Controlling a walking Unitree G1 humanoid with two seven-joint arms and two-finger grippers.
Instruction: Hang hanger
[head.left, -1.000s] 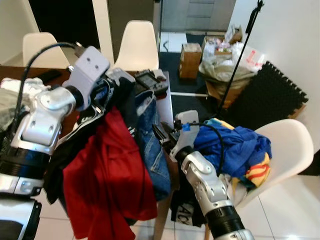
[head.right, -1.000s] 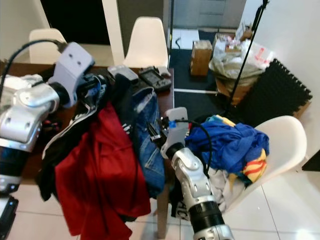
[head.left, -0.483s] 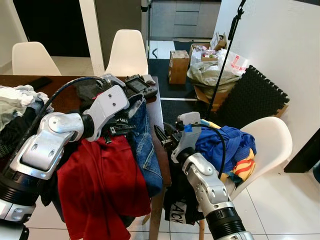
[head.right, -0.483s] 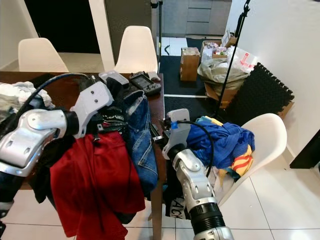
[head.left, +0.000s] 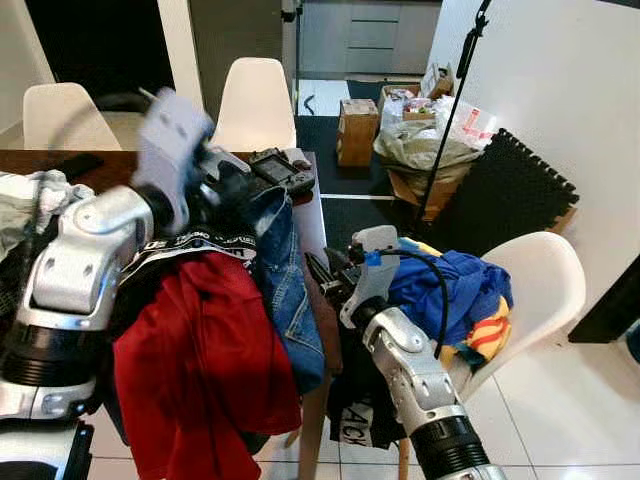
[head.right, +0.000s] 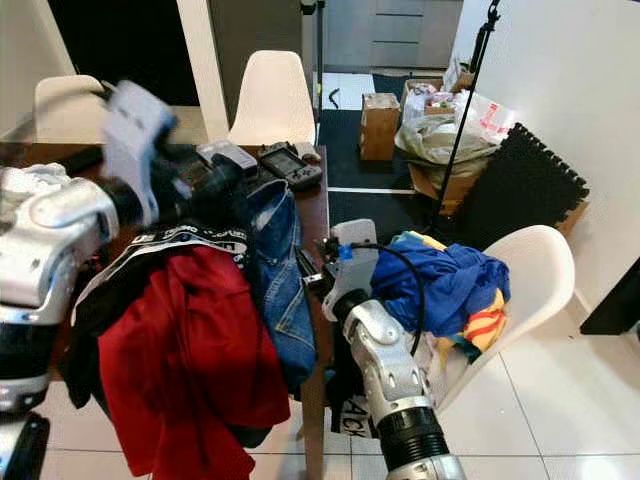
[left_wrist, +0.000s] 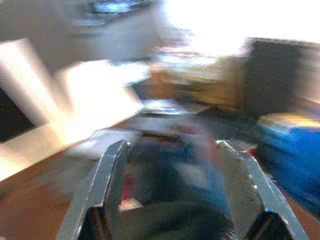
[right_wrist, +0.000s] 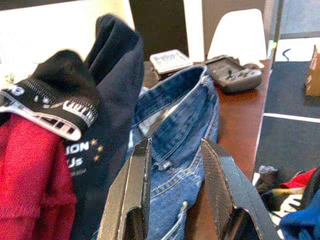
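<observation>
**While left arm blurs, no hanger discernible**

Left end effector (left_wrist: 172, 195) at upper left, fingers wide, above clothes pile (head.left: 215, 330) on desk (head.right: 312, 205). Right end effector (right_wrist: 175, 185) centre frame, fingers spread, nothing held, facing jeans (right_wrist: 175, 130). Can't make out the hanger among the clothes.

Head pair: looked forward and down from above the table (head.left: 305, 190), side by side, slightly offset.
Shared by head pair: white chair (head.right: 535, 275), clothes heap.
Left wrist view: looked along its fingers (left_wrist: 107, 172), close, blurred.
Right wrist view: faced the jeans (right_wrist: 182, 112) closely; jeans also seen by the head pair.
</observation>
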